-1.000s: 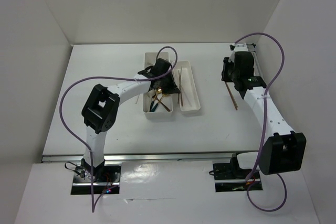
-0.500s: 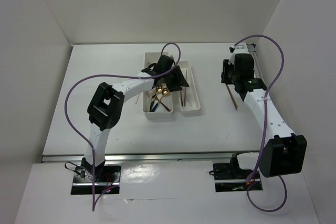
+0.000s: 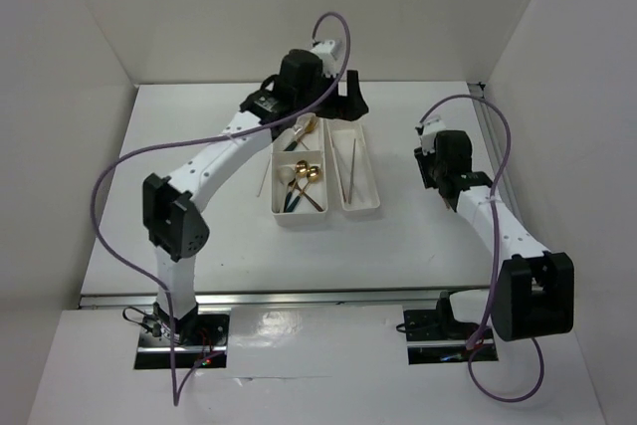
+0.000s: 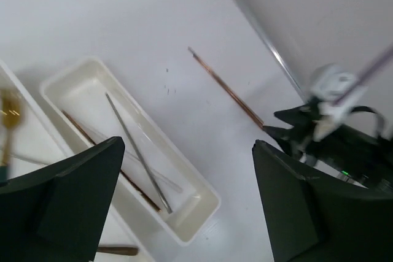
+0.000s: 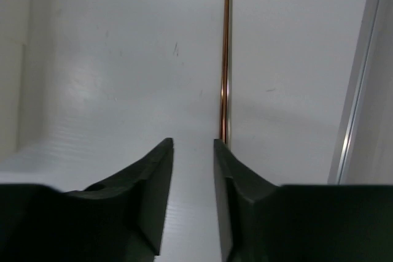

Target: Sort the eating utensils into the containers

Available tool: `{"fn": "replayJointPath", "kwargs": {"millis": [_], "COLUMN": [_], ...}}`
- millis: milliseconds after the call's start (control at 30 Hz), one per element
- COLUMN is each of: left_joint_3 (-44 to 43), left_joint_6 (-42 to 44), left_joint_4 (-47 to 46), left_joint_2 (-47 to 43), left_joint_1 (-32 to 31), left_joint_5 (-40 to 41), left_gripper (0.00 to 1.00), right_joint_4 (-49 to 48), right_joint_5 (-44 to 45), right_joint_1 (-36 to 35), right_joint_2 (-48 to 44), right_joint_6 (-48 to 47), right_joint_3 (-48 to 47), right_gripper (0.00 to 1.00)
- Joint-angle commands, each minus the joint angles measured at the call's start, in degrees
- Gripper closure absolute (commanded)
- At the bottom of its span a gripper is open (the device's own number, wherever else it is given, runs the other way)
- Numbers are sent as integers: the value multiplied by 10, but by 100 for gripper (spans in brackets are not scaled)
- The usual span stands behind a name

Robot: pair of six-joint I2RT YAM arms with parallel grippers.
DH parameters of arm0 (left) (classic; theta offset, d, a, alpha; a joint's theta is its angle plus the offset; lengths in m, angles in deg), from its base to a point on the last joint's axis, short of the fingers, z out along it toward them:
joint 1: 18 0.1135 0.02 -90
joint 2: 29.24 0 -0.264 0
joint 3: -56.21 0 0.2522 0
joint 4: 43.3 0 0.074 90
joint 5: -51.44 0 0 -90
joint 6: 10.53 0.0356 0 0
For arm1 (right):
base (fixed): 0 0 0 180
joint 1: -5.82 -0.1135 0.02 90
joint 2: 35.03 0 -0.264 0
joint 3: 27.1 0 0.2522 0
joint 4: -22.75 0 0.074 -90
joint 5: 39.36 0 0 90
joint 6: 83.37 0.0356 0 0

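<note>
Left tool now at far end of narrow tray with chopsticks, wide; right tool narrow, empty.

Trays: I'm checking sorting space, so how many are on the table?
2. A wide two-compartment tray lies in the middle, its far end under the left arm. A narrow tray lies alongside on its right. No other tray shows.

The top external camera looks down from above and behind the arm bases, taking in the whole table. The left wrist camera, high up, faces down on the narrow tray and a copper chopstick. The right wrist camera, low and close, looks along that chopstick.
</note>
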Motion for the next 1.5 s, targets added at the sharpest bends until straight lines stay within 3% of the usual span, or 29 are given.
{"fn": "replayJointPath", "kwargs": {"millis": [0,33,100,267,400,600,900,1467], "left_joint_3": [-30,-17,20,84,49,159,138,127], "left_joint_6": [189,196,194,190,266,260,203,193], "left_joint_4": [55,74,98,132,233,195,200,189], "left_joint_2": [-107,-125,-169,-253,-259,-323,-310,-300], "left_joint_1": [7,28,62,220,261,353,406,422], "left_joint_5": [0,-6,-33,-215,-170,-195,-253,-263], "left_gripper": [0,0,0,0,0,0,0,0], "right_joint_4": [-36,-31,-31,25,67,120,130,113], "right_joint_5": [-10,-23,-23,-59,-89,-154,-175,-173], "right_joint_1": [9,17,26,69,111,158,182,206], "right_joint_2": [-13,-13,-6,53,91,137,201,246], "right_joint_6": [-119,-120,-120,-108,-108,-108,-85,-84], "right_joint_3": [29,34,42,-2,-29,-41,-57,-74], "right_gripper": [56,48,48,57,62,68,71,70]}}
